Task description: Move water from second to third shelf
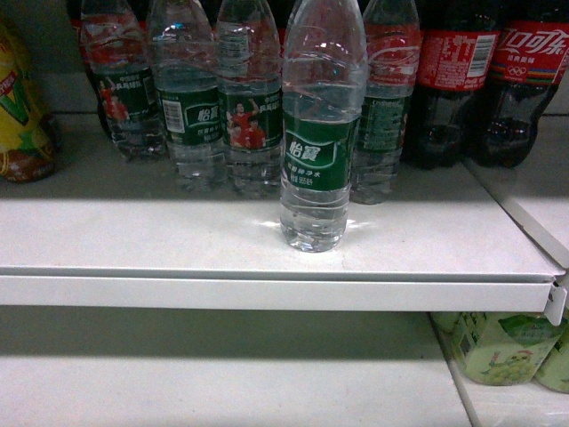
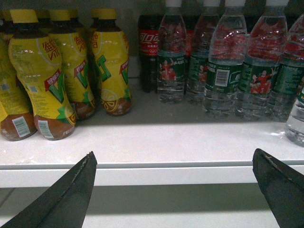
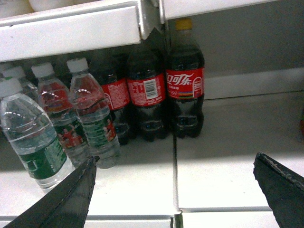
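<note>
White shelf [image 1: 178, 240] boards fill the head view, with a dim lower shelf seen under the front lip. One water bottle [image 1: 317, 133] is stood alone near the front edge, upright, its long axis straight up and down. It is set just in front of a row of like bottles [image 1: 191, 98].

In the right wrist view this bottle is seen low on the left, just beside the left finger of the right claw [image 3: 175, 190], whose fingers are spread wide with nothing held. The left claw [image 2: 175, 190] is also spread wide with nothing held, and the bottle is only glimpsed at its far right edge. The right arm is judged nearer.

White Chinese signs are printed on the green label; they can be seen but are not made out. Cola bottles [image 1: 498, 80] with red labels carry white Chinese writing. Yellow drink bottles [image 2: 47, 71] are stood at the left.
</note>
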Motion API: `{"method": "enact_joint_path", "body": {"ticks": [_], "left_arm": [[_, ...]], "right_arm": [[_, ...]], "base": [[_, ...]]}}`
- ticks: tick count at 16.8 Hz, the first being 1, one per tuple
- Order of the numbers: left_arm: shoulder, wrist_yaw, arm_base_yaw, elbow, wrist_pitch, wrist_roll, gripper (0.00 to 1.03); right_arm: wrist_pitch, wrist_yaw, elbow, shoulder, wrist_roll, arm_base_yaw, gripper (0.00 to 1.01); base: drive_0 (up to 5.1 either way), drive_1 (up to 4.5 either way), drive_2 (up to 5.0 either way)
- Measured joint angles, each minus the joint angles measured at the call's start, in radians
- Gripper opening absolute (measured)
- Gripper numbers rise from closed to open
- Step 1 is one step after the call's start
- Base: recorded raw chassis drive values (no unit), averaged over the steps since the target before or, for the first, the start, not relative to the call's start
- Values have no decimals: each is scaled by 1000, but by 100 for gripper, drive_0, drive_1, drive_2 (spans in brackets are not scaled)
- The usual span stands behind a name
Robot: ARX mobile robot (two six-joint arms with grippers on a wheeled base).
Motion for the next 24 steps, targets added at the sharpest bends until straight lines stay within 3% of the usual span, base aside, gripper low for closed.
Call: {"method": "enact_joint_path", "body": {"ticks": [3, 6, 8, 11, 14, 16, 21, 24], "left_arm": [[0, 0, 0, 0, 0, 0, 98], [0, 0, 0, 0, 0, 0, 98], [0, 0, 0, 0, 0, 0, 98], [0, 0, 0, 0, 0, 0, 98], [0, 0, 0, 0, 0, 0, 98], [0, 0, 0, 0, 0, 0, 98], [0, 0, 0, 0, 0, 0, 98], [0, 0, 0, 0, 0, 0, 98]], "right_arm": [[93, 18, 7, 153, -19, 101, 98], [290, 99, 12, 418, -41, 302, 98], [391, 139, 31, 587, -54, 405, 98], [461, 165, 78, 767, -75, 502, 98], [469, 166, 124, 840, -93, 566, 98], [456, 161, 171, 855, -90, 583, 98], [401, 166, 304, 941, -49, 638, 98], [353, 193, 393, 1010, -15, 643, 98]], "base": [[0, 0, 0], [0, 0, 0], [0, 0, 0], [0, 0, 0], [0, 0, 0], [0, 0, 0], [0, 0, 0], [0, 0, 0]]}}
